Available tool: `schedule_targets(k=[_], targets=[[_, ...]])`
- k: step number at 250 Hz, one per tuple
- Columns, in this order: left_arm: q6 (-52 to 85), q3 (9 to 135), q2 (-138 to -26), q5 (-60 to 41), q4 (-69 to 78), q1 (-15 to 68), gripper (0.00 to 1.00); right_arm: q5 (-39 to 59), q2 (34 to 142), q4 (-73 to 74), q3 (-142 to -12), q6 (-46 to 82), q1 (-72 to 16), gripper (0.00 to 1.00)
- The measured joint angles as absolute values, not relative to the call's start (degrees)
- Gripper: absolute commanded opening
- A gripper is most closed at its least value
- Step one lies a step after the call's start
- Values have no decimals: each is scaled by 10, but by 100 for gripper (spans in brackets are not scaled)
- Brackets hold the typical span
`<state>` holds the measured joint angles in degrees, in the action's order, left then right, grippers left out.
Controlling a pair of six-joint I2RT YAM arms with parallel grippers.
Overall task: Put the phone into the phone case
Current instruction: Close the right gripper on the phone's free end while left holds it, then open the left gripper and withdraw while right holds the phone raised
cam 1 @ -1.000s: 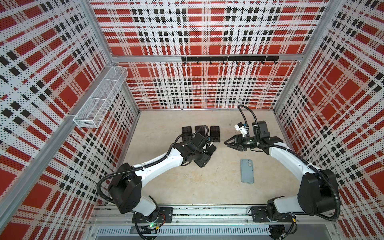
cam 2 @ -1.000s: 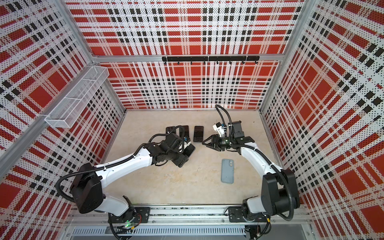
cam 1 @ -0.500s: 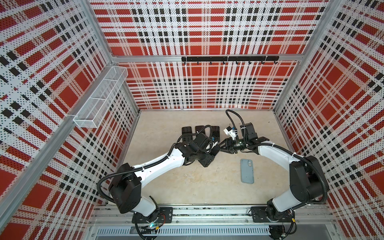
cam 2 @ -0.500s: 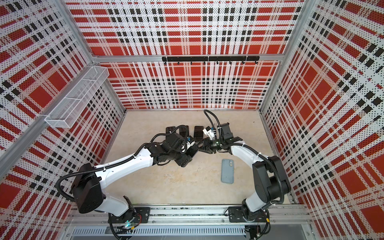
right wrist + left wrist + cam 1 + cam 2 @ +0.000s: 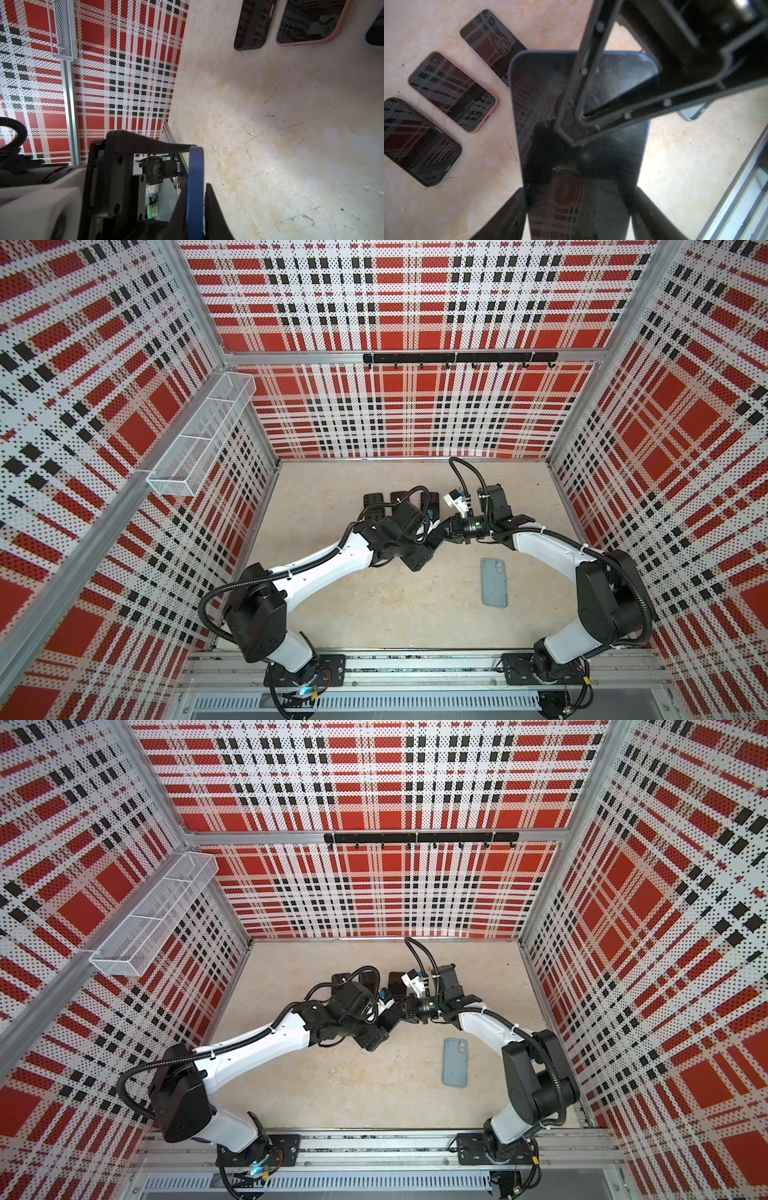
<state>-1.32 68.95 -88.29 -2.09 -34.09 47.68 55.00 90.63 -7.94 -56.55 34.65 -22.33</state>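
Observation:
The phone (image 5: 579,158), black-screened with a dark blue rim, hangs above the table. My left gripper (image 5: 580,191) is shut on its two long sides. My right gripper (image 5: 195,187) is shut on the phone's far end, and the blue rim (image 5: 195,166) shows edge-on between its fingers. One right fingertip (image 5: 571,133) lies on the screen. In both top views the two grippers meet mid-table, right gripper (image 5: 444,531) (image 5: 401,1011) against the left one, and they hide most of the phone. The grey-blue phone case (image 5: 493,583) (image 5: 455,1063) lies flat nearer the front, apart from both grippers.
Three other phones lie screen-up in a row behind the grippers: one in a black case (image 5: 419,141), one in a pink case (image 5: 452,91) and a light-rimmed one (image 5: 492,43). A wire basket (image 5: 199,439) hangs on the left wall. A metal rail (image 5: 395,668) runs along the front edge.
My right arm has moved a short way left to the phone, and its gripper has closed on the phone's end. The left arm has moved a little with the phone.

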Motion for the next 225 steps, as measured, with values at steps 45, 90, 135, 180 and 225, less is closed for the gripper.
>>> schedule_targets(k=[45,90,135,180,225], targets=[[-2,697,-883,-10,-342,478,86,526,886,-98,-565,346,-213,0],[30,705,-842,28,-349,486,99,467,800,-133,-559,350,-145,0],[107,720,-785,74,-372,525,97,340,682,-226,-570,303,-98,0],[224,787,-847,90,-414,577,92,145,593,-349,-589,250,-102,0],[296,852,-987,68,-438,613,89,-43,521,-456,-594,224,-100,0]])
